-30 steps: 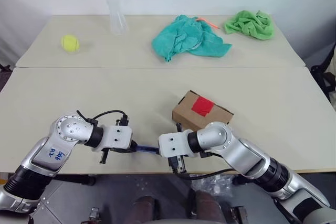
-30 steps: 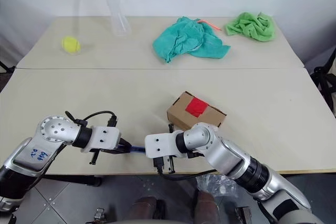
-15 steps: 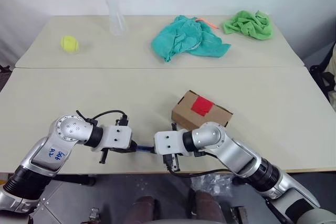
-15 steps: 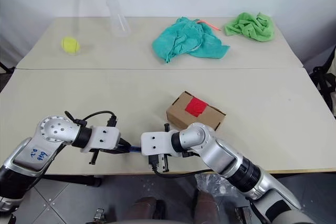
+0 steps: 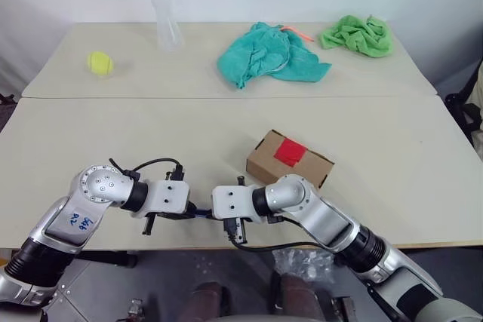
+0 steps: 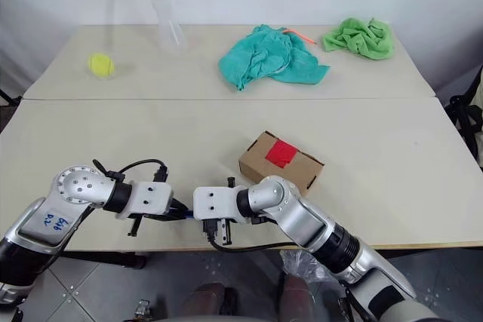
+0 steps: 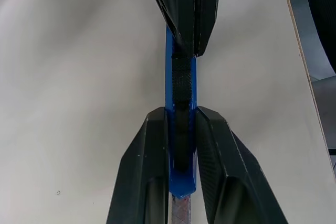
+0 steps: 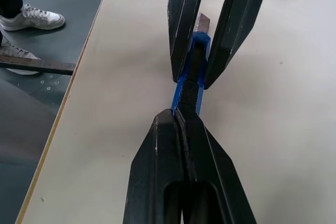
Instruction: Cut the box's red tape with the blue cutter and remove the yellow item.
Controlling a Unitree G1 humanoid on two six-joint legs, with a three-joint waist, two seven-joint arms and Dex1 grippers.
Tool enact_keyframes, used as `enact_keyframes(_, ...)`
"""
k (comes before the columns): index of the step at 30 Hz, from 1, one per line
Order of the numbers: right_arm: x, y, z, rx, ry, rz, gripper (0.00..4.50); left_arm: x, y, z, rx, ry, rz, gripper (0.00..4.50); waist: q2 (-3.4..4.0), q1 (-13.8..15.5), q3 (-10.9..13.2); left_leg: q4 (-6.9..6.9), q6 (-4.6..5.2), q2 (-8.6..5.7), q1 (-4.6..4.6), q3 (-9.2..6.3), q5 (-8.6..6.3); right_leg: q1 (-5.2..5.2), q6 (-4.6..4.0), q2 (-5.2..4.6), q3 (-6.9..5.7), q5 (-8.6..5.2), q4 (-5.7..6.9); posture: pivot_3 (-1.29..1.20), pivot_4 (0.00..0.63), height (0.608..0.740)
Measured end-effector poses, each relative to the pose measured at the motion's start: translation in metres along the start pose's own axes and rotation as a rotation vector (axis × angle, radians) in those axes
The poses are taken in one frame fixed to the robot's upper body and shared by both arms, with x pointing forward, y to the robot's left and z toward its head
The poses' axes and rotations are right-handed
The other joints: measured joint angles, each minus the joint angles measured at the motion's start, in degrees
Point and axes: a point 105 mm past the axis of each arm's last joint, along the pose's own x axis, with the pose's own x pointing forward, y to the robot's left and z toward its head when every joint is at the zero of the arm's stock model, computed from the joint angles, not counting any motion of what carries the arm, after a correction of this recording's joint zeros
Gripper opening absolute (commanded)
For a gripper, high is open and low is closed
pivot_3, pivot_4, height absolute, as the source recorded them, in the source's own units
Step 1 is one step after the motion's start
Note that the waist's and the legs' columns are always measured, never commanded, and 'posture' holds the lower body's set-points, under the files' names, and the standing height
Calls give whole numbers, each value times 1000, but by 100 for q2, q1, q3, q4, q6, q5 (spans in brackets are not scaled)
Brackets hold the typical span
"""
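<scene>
The brown box (image 5: 266, 162) lies on the near table right of centre, flaps closed, with the red tape (image 5: 290, 151) on its top. Near the table's front edge my left gripper (image 5: 193, 212) is shut on the blue cutter (image 7: 181, 184), which sticks out toward my right gripper (image 5: 208, 215). The right gripper (image 8: 177, 117) is shut, and its fingertips meet the cutter's free end at the black slider (image 7: 181, 80). Whether it pinches the cutter I cannot tell. The yellow item is hidden.
On the far table sit a yellow-green tennis ball (image 5: 99, 62), a clear cup (image 5: 167, 22), a teal cloth (image 5: 268, 54), a green cloth (image 5: 358, 34) and a thin orange-red stick (image 5: 300, 33). The table's front edge (image 8: 63, 114) runs close beside both grippers.
My right gripper has slid left toward the left gripper and now meets the cutter's free end. The left gripper and the box have stayed put.
</scene>
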Motion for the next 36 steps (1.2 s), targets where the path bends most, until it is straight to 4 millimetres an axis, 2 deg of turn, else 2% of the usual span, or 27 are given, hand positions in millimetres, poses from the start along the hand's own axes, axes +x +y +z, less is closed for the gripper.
enact_keyframes(1, -1, 0, 0, 4, 1, -2, 50, 0, 1, 0, 2, -1, 3, 541, 0, 2, 0, 0, 0, 0, 0, 0, 0, 0, 0, 0, 0, 0, 0, 0, 150, 740)
enact_keyframes(3, -17, -7, -3, 75, 2, -59, 50, 1, 3, 1, 17, -18, 15, 541, 4, 41, 3, 2, 1, -3, -9, -3, 0, -2, 1, -3, -1, 1, -4, 0, 150, 740)
enact_keyframes(5, -48, -25, -6, 172, -6, -170, 50, 2, 11, 0, 26, -50, 59, 541, 6, 74, 4, 2, 3, -5, -12, -4, 0, -2, 3, -7, -1, 2, -7, 0, 150, 740)
enact_keyframes(6, -57, -31, -3, 191, -19, -205, 204, 2, 15, -2, 23, -59, 89, 541, 7, 83, 4, 3, 3, -4, -13, -4, 0, -4, 4, -6, -1, 2, -7, 0, 150, 740)
enact_keyframes(7, -76, -40, 3, 262, -55, -262, 398, 0, 30, -4, 19, -73, 173, 541, 6, 93, 5, 2, 1, 1, -14, -5, 1, -5, 3, -1, -4, 2, -5, 0, 150, 740)
enact_keyframes(8, -82, -45, 7, 285, -71, -284, 590, -2, 36, -6, 15, -74, 209, 541, 5, 96, 6, 2, -1, 4, -16, -5, 1, -8, 3, 1, -4, 2, -4, 0, 150, 740)
enact_keyframes(13, -136, -82, 34, 457, -205, -451, 2272, -19, 80, 2, 99, -132, 439, 541, 10, 47, 10, -4, -4, 3, -25, -2, -1, -20, -1, 0, -7, 2, -5, 0, 150, 740)
enact_keyframes(15, -159, -95, 40, 499, -228, -504, 2832, -24, 98, 13, 144, -206, 546, 541, 10, 45, 11, -5, 0, -3, -32, -5, -2, -22, -1, -2, -11, 2, -9, 0, 150, 740)
enact_keyframes(16, -168, -98, 40, 513, -229, -521, 3259, -26, 105, 19, 174, -240, 585, 541, 10, 48, 10, -5, 4, -3, -32, -6, -5, -21, -1, -2, -15, 2, -12, 0, 150, 740)
enact_keyframes(18, -174, -102, 37, 548, -217, -533, 3918, -28, 112, 26, 207, -278, 624, 541, 10, 30, 10, -8, 11, -8, -33, -3, -10, -23, 0, -4, -16, 3, -14, 0, 150, 740)
enact_keyframes(20, -173, -110, 30, 660, -188, -516, 4466, -28, 125, 40, 244, -339, 681, 541, 12, 15, 13, -6, 17, -16, -37, 5, -12, -25, 6, -9, -17, 6, -15, 0, 150, 740)
enact_keyframes(23, -178, -125, 37, 747, -180, -512, 4466, -29, 137, 68, 335, -426, 753, 541, 10, 3, 16, -2, 21, -15, -46, 9, -10, -32, 13, -9, -18, 10, -21, 0, 150, 740)
enact_keyframes(26, -184, -137, 41, 806, -216, -517, 4466, -32, 143, 83, 403, -476, 797, 541, 10, 1, 16, -3, 20, -12, -46, 10, -10, -31, 13, -7, -27, 10, -21, 0, 150, 740)
enact_keyframes(30, -179, -140, 34, 871, -218, -499, 4466, -24, 142, 88, 433, -521, 811, 541, 10, 2, 16, 0, 20, -14, -46, 15, -10, -30, 15, -9, -26, 11, -20, 0, 150, 740)
enact_keyframes(36, -170, -140, 34, 881, -221, -458, 4466, -20, 140, 87, 450, -519, 809, 541, 10, 5, 16, 2, 21, -14, -47, 14, -10, -30, 15, -8, -26, 11, -20, 0, 150, 740)
